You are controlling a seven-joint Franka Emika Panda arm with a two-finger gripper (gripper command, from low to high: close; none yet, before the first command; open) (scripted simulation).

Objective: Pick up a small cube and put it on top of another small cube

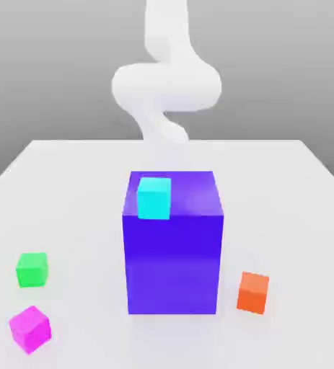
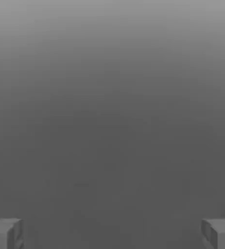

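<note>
The small magenta-pink cube (image 1: 30, 329) rests on the white table near the front corner at the exterior view's left. Just behind it sits the small green cube (image 1: 32, 269), a short gap apart. The white arm (image 1: 166, 86) curls up at the back of the table, well away from both cubes. In the hand view my gripper (image 2: 112, 233) is open: its two grey fingertips (image 2: 5, 233) stand far apart with nothing between them, facing a plain grey background.
A big blue-purple block (image 1: 172, 245) stands mid-table with a cyan small cube (image 1: 154, 197) on its top. An orange small cube (image 1: 253, 292) lies at the block's front on the exterior view's right. The white table (image 1: 285, 187) spreads around them.
</note>
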